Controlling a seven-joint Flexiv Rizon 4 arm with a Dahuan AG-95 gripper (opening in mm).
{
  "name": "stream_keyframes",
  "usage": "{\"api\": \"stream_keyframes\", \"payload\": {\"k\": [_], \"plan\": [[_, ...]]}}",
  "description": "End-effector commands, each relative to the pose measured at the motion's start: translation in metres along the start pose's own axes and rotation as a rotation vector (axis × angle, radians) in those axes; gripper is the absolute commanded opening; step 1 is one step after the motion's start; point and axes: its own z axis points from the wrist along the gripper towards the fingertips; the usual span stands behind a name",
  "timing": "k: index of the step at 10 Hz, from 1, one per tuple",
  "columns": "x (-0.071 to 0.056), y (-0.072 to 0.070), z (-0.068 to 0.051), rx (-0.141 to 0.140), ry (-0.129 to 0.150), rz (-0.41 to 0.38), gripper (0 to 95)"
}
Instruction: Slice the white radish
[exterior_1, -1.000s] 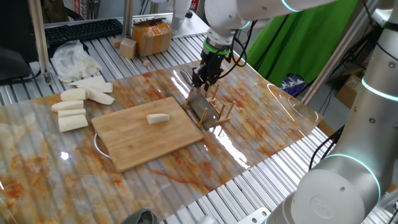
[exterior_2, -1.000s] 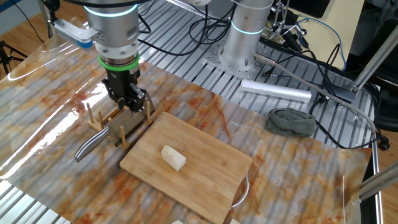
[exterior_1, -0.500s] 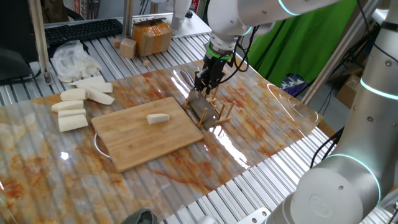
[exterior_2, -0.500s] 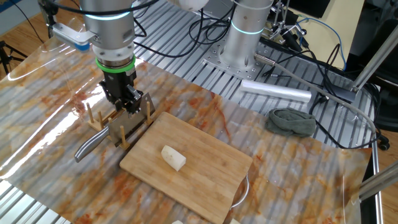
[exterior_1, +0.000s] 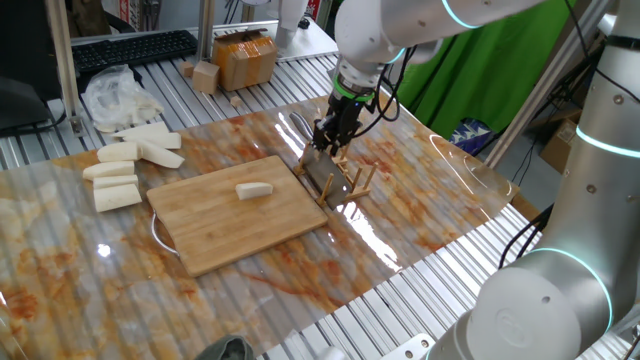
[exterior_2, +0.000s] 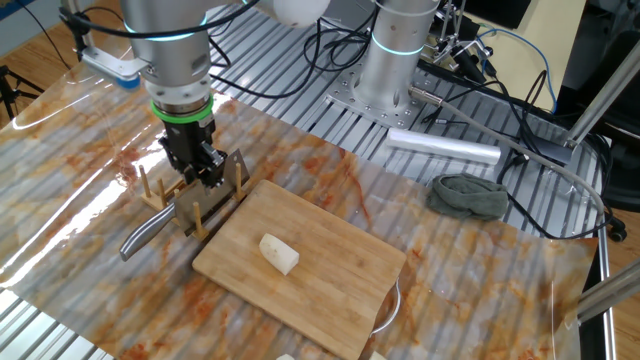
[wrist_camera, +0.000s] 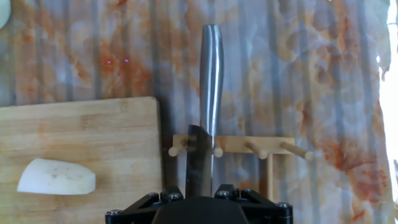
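Lowered since the earlier frame, the gripper (exterior_2: 205, 176) is held part-open over the knife (wrist_camera: 209, 99) in the wooden rack (exterior_1: 345, 183), nothing being gripped, while the white radish (exterior_1: 254, 190) is left mid-cutting board (exterior_1: 205, 239).

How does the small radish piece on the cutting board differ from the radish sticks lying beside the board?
Place: the small radish piece lies alone on the bamboo cutting board; the radish sticks lie off it, on the table cover.
Size: the piece is short and stubby; the sticks are longer and thicker.
Number: one piece against a cluster of several sticks, some touching.
Both are pale cream-white and lie flat, and the gripper touches neither.
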Motion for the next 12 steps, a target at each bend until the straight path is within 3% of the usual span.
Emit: {"api": "stream_keyframes", "payload": {"k": [1, 6, 10, 11, 12], "plan": [[0.0, 0.0, 0.003, -0.011, 0.004, 0.004, 38.0], [-0.002, -0.006, 0.024, -0.052, -0.006, 0.001, 38.0], [-0.001, -0.005, 0.032, -0.085, -0.005, 0.01, 38.0], [-0.001, -0.004, 0.034, -0.088, -0.006, 0.012, 19.0], [-0.001, -0.003, 0.035, -0.091, -0.006, 0.013, 19.0]]}}
